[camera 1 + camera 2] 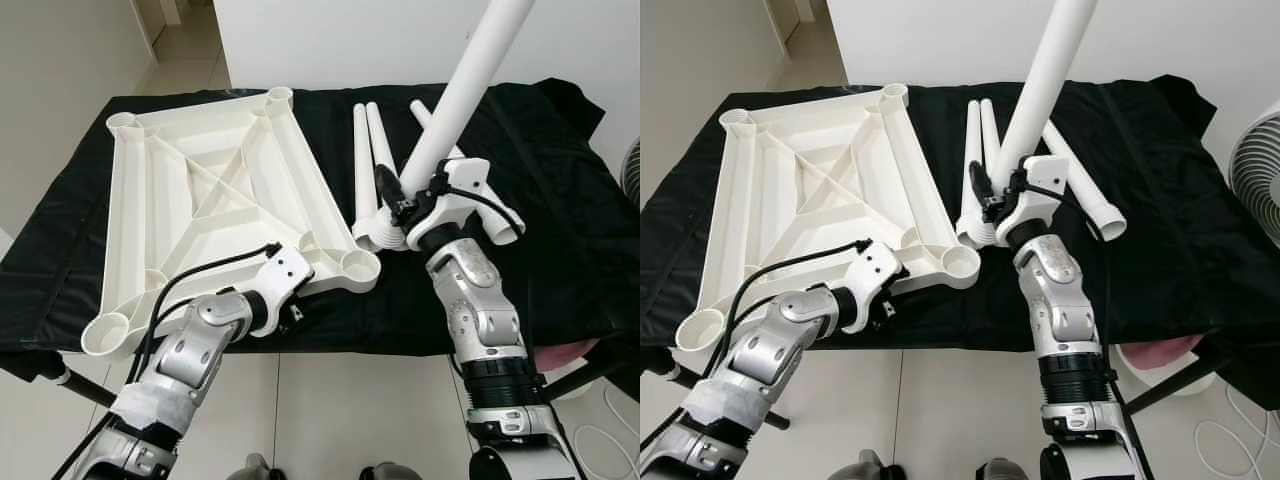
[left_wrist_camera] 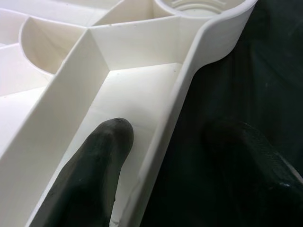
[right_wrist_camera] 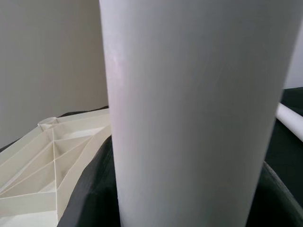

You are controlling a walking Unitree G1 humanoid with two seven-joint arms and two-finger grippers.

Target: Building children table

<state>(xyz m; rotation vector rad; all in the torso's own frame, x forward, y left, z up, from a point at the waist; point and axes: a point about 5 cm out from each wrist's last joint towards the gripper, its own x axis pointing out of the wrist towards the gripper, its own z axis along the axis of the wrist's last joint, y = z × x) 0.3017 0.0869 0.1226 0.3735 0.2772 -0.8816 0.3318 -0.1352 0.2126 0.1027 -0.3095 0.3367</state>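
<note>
**On the black-draped surface: table kit, no legs fitted**

Head views. Upturned white tabletop [image 1: 215,190] lies ribbed side up on the surface [image 1: 560,230]; the corner sockets in view stand empty. Beside the tabletop, three loose legs [image 1: 365,165] lie flat. A fourth leg [image 1: 465,85] is raised steeply just beside the tabletop's near corner socket [image 1: 358,268], pinched low by the right gripper [image 1: 400,205], forearm upright. By judgement, all four legs remain to be seated.

Left wrist view. Left gripper [image 2: 165,161] straddles the tabletop's near rim, fingers [image 2: 102,156] spread either side; elbow bent low.

Right wrist view. Held leg close up, tabletop beyond.
</note>
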